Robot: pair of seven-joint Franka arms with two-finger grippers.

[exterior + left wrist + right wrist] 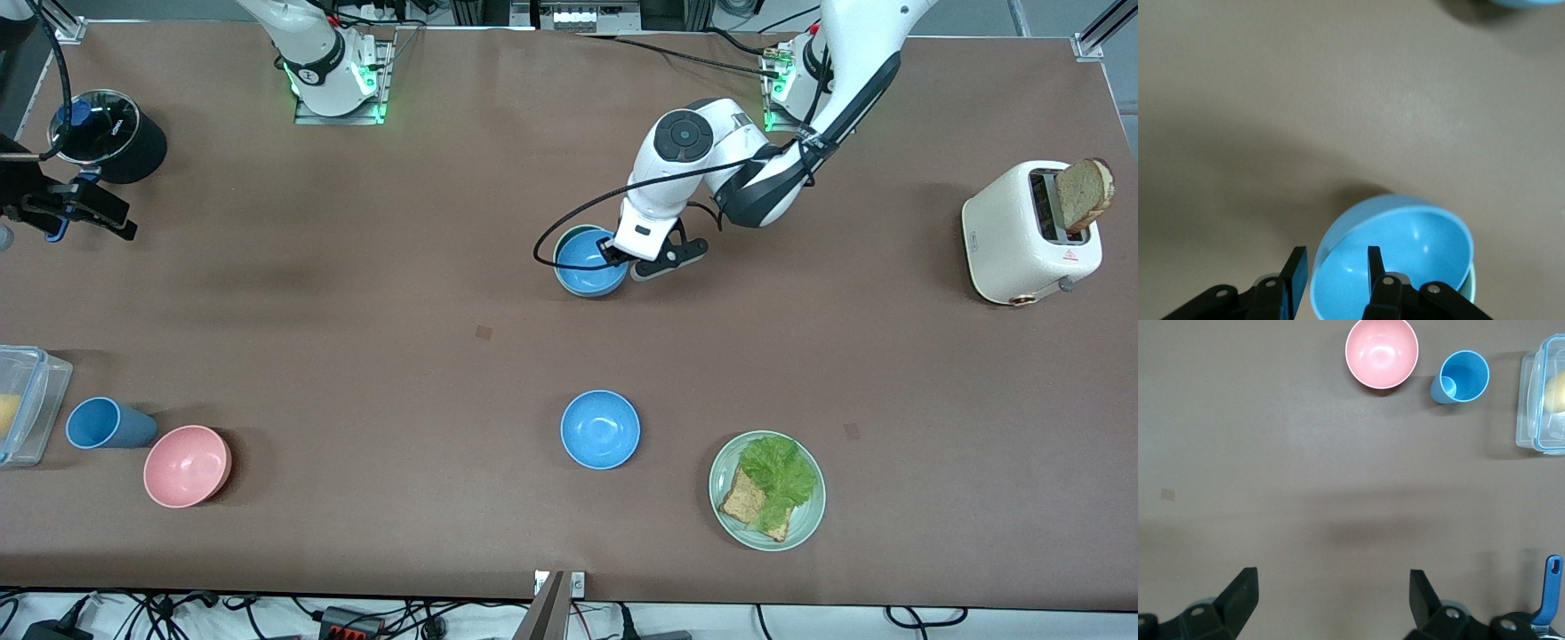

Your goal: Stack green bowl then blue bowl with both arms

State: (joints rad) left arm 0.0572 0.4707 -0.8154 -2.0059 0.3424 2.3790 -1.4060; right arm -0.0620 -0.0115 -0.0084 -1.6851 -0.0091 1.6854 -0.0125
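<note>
**Two bowls nested, fingers parted about the rim**

One blue bowl (pixel 1405 257) is seen seated inside the green bowl (pixel 1473 285), of which only a pale sliver of rim is shown beneath it in the left wrist view. The pair is placed mid-table, farther from the front camera than the second blue bowl (pixel 600 429). The left gripper (pixel 1335 257) is held at the upper bowl's rim, one finger inside and one outside, with a gap on either side; nothing is pinched. The stack is therefore judged to be made, and only the clearing of the left arm appears to be left.

The right gripper (pixel 1331 583) is kept spread wide and empty over bare table toward the right arm's end, where the arm waits, with the pink bowl (pixel 1381 352) and the blue cup (pixel 1463 377) in its wrist view.

No brand name can be read. A small triangular warning mark is seen on the toaster (pixel 1022 236), and pale lettering on the dark pot lid (pixel 96 124) cannot be made out.
</note>
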